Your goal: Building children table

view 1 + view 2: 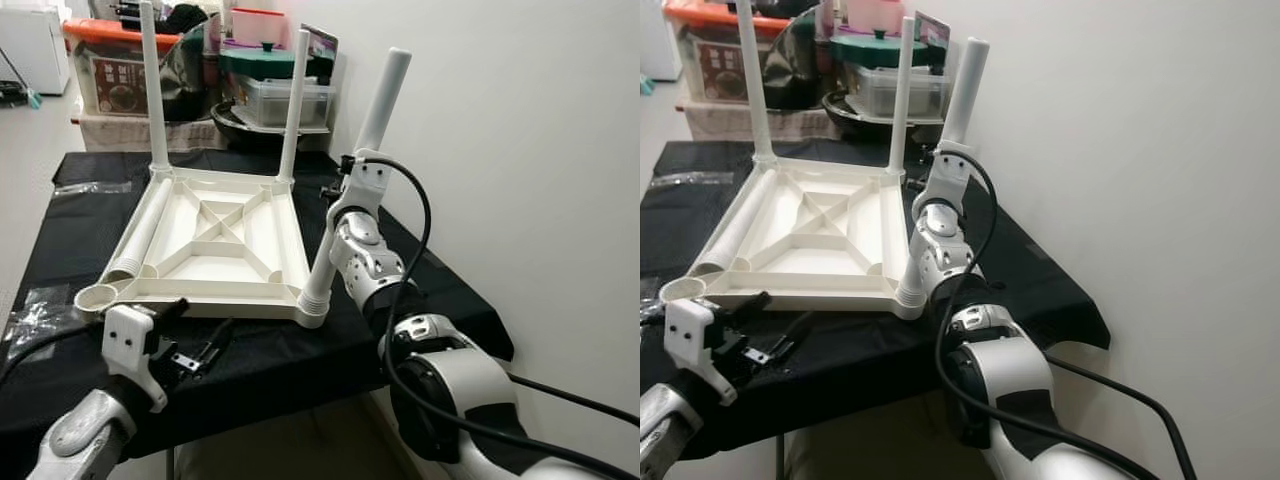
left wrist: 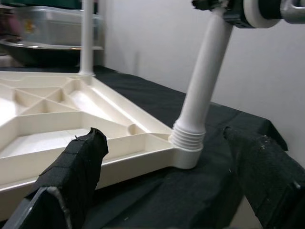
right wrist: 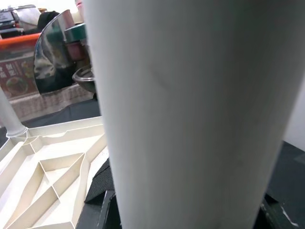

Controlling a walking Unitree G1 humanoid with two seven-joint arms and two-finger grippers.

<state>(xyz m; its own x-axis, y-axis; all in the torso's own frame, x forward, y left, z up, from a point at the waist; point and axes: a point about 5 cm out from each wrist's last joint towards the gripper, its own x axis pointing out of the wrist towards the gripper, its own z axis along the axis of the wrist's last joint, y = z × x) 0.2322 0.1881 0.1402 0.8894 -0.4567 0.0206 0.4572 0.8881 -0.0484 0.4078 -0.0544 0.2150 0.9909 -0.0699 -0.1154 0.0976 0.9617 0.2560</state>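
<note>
Tabletop [image 1: 215, 245], white plastic and turned underside up, lies on the black-covered bench [image 1: 440, 290] with two legs [image 1: 153, 90] already standing upright in the far corners. A third leg [image 1: 362, 165] leans in the near corner socket, just below the right gripper [image 1: 350, 185], which is clamped around its shaft partway up; the threaded collar at its foot shows above the socket, so it looks not fully seated and tilts away from the tabletop. A fourth leg [image 1: 140, 235] lies loose inside the frame, beyond the left gripper [image 1: 195, 345], and the corner socket [image 1: 95, 296] just ahead of that gripper is empty. So roughly half is done: one leg to finish, one to fit. The left gripper hovers with its fingers [image 2: 78, 164] spread wide and nothing between them, close to the tabletop's near edge. Behind the bench, well away from both grippers, storage boxes [image 1: 270, 95] and a dark bowl [image 1: 240, 125] crowd the wall; nothing blocks the work.
</note>
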